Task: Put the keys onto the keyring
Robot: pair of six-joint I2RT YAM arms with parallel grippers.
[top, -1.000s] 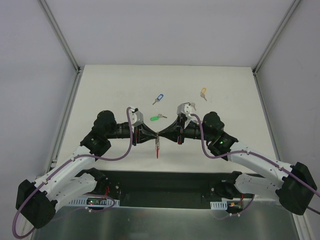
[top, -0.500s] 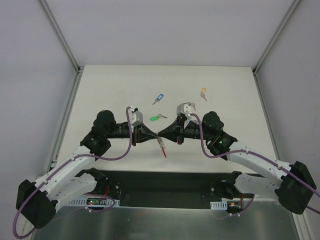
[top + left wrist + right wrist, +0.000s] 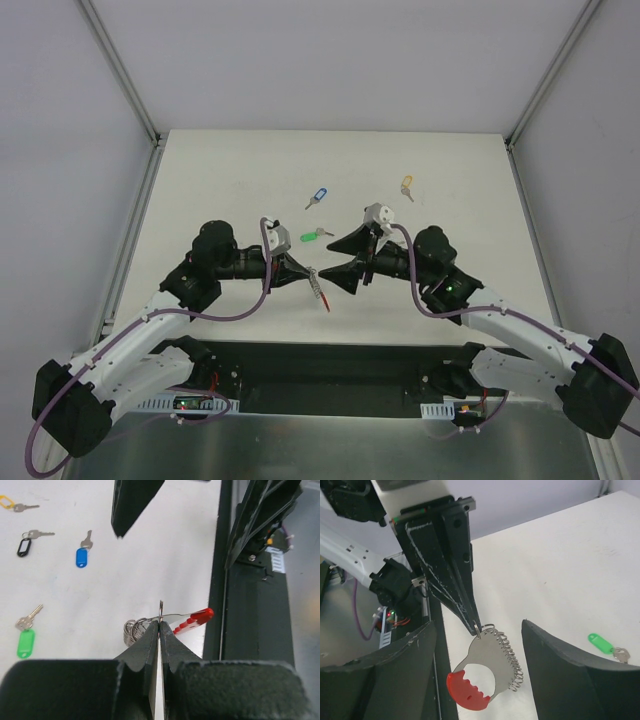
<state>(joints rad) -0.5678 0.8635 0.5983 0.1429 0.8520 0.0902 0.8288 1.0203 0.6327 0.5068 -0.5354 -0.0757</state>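
Keyring (image 3: 487, 662) hangs over the near edge of the table (image 3: 450, 180), where your left gripper (image 3: 159, 626) is clamped tight on its small top ring, your right gripper (image 3: 338, 263) faces it with jaws wide apart, and the green key (image 3: 310, 237) lies farther back on the table.

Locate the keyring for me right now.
In the top view the red-and-silver metal keyring hangs at centre, near the white table's front edge, pinched in the shut left gripper, facing the open right gripper.
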